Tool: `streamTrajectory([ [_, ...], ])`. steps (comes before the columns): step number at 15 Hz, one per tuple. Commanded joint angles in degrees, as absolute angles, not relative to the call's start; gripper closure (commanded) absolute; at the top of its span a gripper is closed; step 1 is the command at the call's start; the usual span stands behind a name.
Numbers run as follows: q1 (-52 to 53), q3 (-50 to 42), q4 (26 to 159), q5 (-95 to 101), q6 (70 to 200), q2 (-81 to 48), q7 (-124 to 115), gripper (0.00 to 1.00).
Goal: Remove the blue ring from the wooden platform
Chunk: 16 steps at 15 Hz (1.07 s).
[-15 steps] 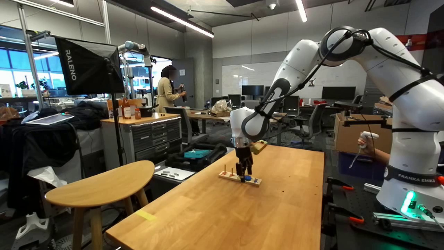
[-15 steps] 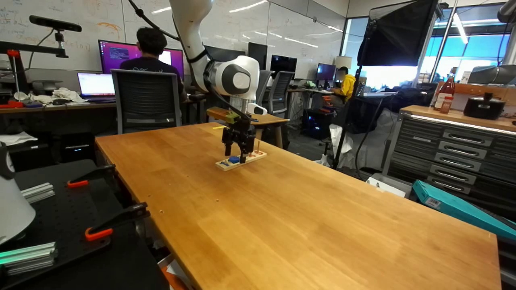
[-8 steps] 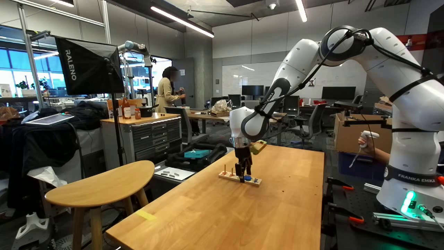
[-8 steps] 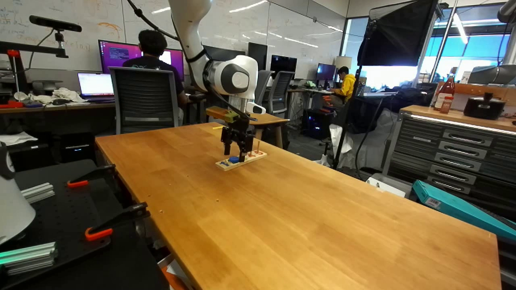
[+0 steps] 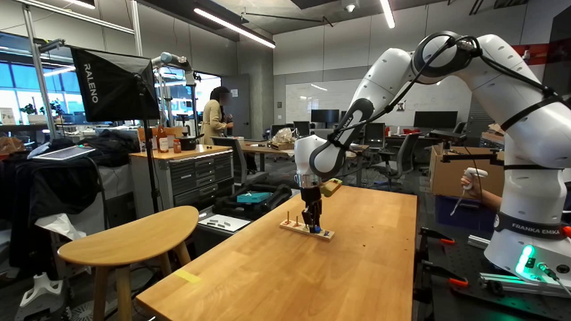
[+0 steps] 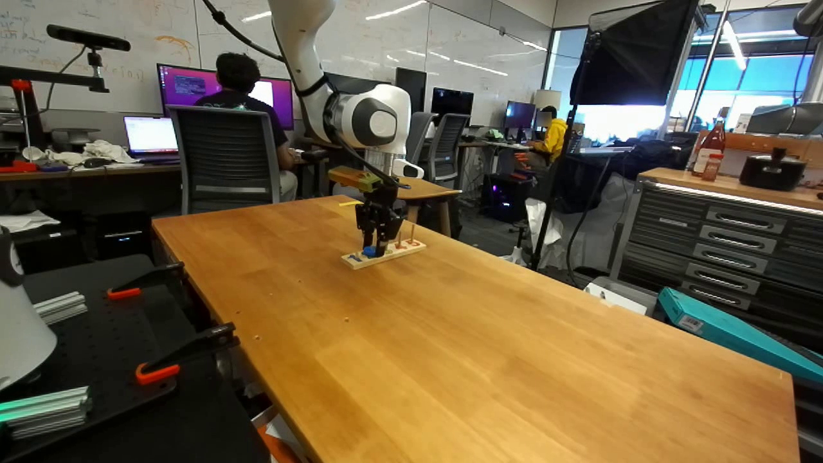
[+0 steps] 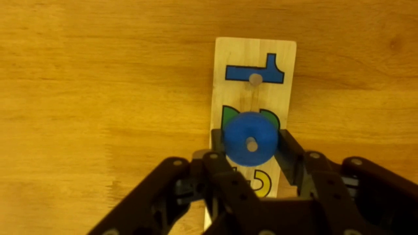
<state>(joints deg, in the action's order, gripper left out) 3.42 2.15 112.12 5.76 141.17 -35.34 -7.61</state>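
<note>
The blue ring (image 7: 251, 127) is a flat disc seen from above in the wrist view, with a thin peg (image 7: 251, 144) standing through its hole. My gripper (image 7: 250, 140) is closing on it, one finger (image 7: 289, 153) at each side of the rim. Beneath lies the wooden platform (image 7: 228, 93), a narrow pale board printed with a blue 1, a green figure partly covered by the ring, and a yellow figure. In both exterior views the blue ring (image 5: 318, 229) shows low between the fingertips, at the wooden platform (image 6: 397, 251). Whether it touches the board cannot be told.
More pegs stand on the board: a bare one (image 7: 255, 79) at the blue 1 and taller ones (image 5: 288, 217) toward the far end. The long table (image 5: 357, 267) carries the board. A curved stool (image 5: 129, 240) and black clamps with orange tips (image 6: 157, 374) stand beside the table.
The fingers are coming together onto the blue ring from a wide stance. The wooden platform has shifted very slightly along with this.
</note>
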Motion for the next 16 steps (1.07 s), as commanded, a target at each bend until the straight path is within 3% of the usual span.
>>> streamTrajectory([
  [1, 4.33, 1.37, 111.35, 4.83, 140.33, -35.24, -7.11, 0.78],
  [10, 4.58, 2.14, 112.28, 4.07, 137.36, -29.54, -7.22, 0.79],
  [16, 2.82, -3.62, 108.56, 5.85, 135.90, -30.05, -9.82, 0.79],
])
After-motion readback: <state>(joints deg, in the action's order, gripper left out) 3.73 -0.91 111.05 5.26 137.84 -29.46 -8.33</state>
